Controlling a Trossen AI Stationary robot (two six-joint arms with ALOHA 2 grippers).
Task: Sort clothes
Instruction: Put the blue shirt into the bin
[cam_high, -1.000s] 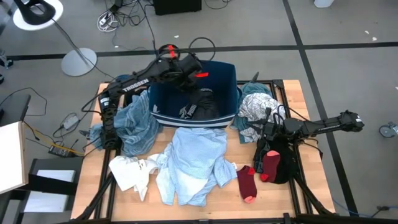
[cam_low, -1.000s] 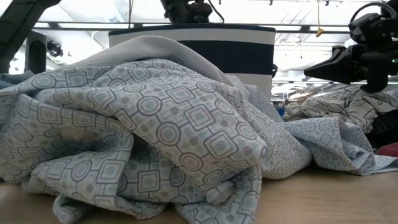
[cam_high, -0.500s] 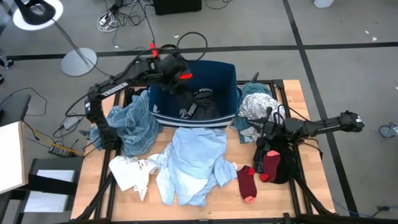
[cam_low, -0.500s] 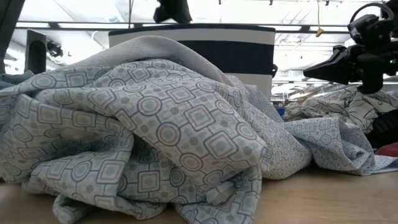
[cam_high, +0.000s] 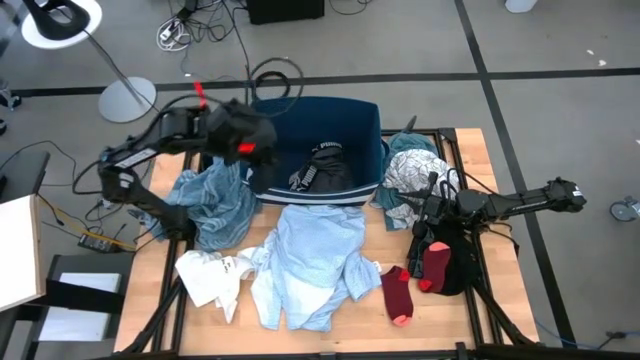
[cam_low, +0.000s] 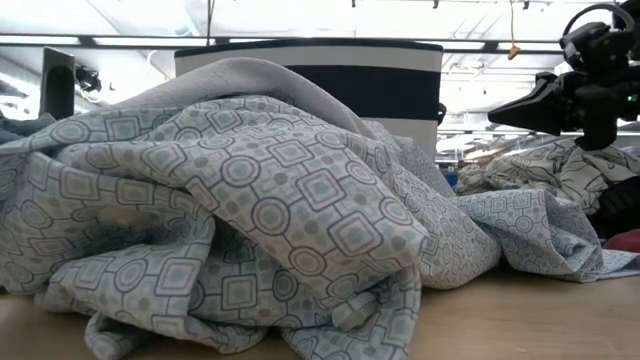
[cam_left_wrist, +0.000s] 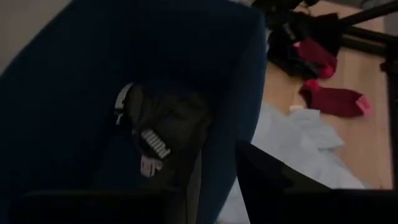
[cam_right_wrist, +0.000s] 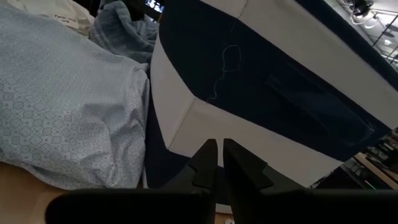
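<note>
high view: i'm seeing the left gripper (cam_high: 243, 140) pulling back from over the navy bin (cam_high: 372, 130) and now sitting over its left edge, at the front left corner; its fingers are parted and empty. nearest me, the light blue shirt (cam_high: 310, 255), white tee (cam_high: 208, 275) and dark red socks (cam_high: 398, 292) are lying unchanged. the right gripper (cam_high: 424, 212) is staying pinched shut beside the bin. farther back, a black piece (cam_high: 322, 170) is lying in the bin, partly hidden.

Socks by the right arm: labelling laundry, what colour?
Dark red socks, clearest in the high view.
</note>
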